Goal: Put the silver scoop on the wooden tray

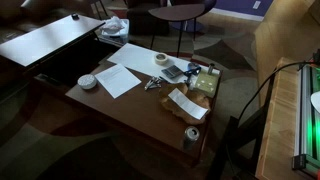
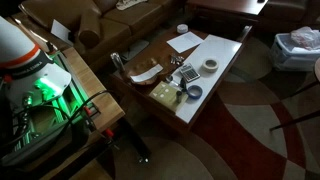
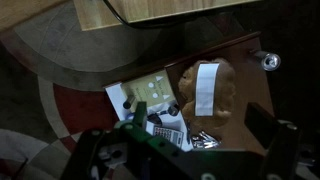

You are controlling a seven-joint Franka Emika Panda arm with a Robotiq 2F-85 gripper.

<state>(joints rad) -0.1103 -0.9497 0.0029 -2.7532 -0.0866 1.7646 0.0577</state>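
The silver scoop lies on the dark wooden table, between a white paper sheet and the wooden tray (image 1: 196, 95). The tray is light brown and a white paper strip lies on it. Both also show in an exterior view, the scoop (image 2: 178, 62) and the tray (image 2: 143, 72). In the wrist view the scoop (image 3: 205, 140) lies just below the tray (image 3: 190, 95). My gripper (image 3: 185, 152) is open and empty, high above the table, with the scoop between its fingers in the picture. I cannot make out the gripper in either exterior view.
On the table are a calculator (image 1: 175, 72), a tape roll (image 1: 161, 60), a white bowl (image 1: 88, 81), a paper sheet (image 1: 118, 78), a green box (image 1: 206, 82) and a can (image 1: 192, 135). A patterned rug surrounds the table. A green-lit rack (image 2: 45, 100) stands beside it.
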